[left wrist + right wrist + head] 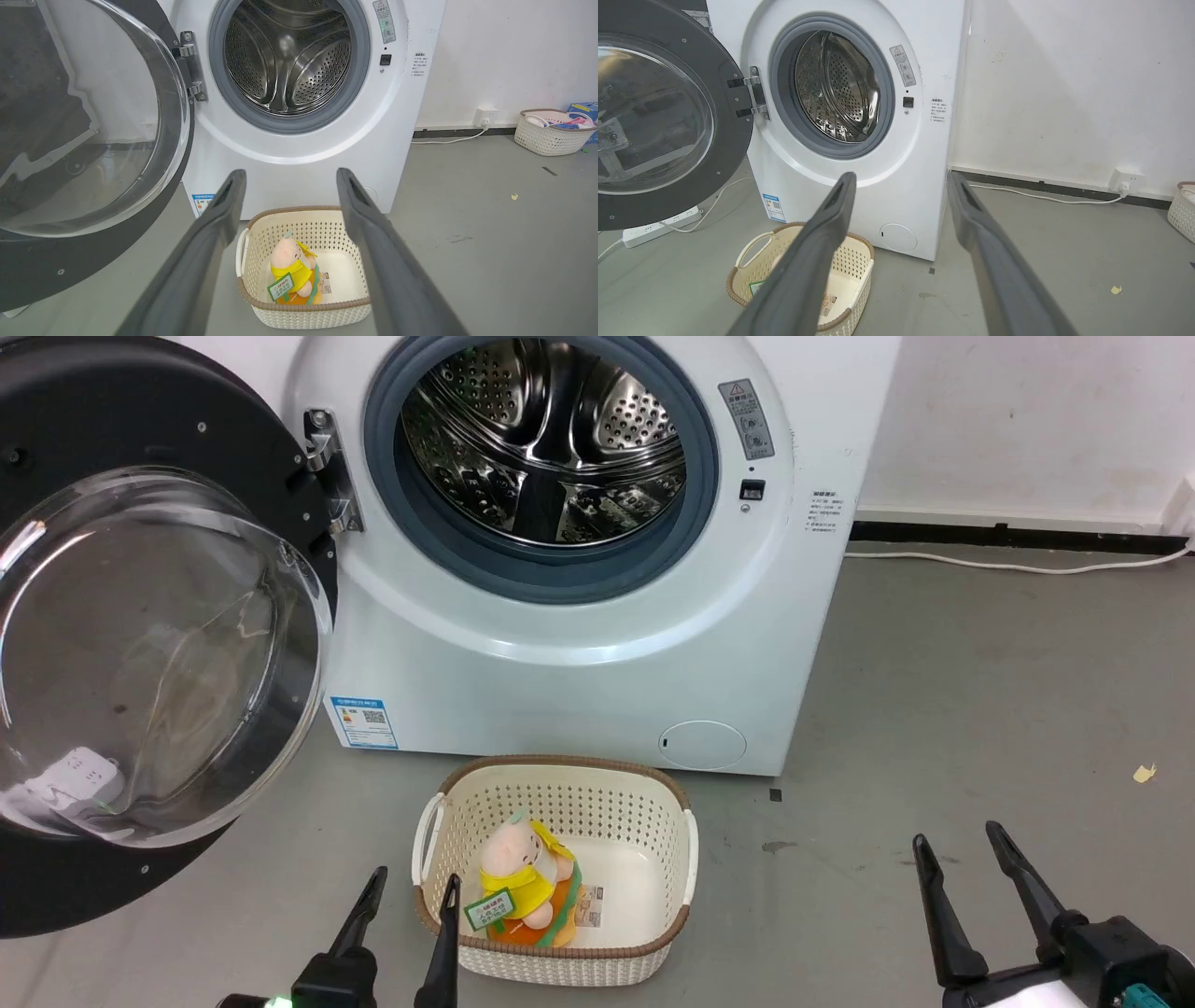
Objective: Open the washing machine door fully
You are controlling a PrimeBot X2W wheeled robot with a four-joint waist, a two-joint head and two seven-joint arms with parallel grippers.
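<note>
The washing machine door (140, 644) is a large black disc with a domed clear glass centre. It stands swung wide to the left of the machine on its metal hinge (327, 476). The steel drum (546, 439) lies exposed behind the grey rubber ring. The door (84, 121) also shows in the left wrist view, and the door (658, 121) in the right wrist view. My left gripper (413, 885) is open, low near the basket, away from the door. My right gripper (962, 835) is open at the lower right over the floor. Neither holds anything.
A cream basket (672, 859) with a yellow and orange plush toy (523, 887) sits on the grey floor before the machine. A white power strip (658, 226) and cable lie under the door. Another basket (551, 133) stands by the right wall.
</note>
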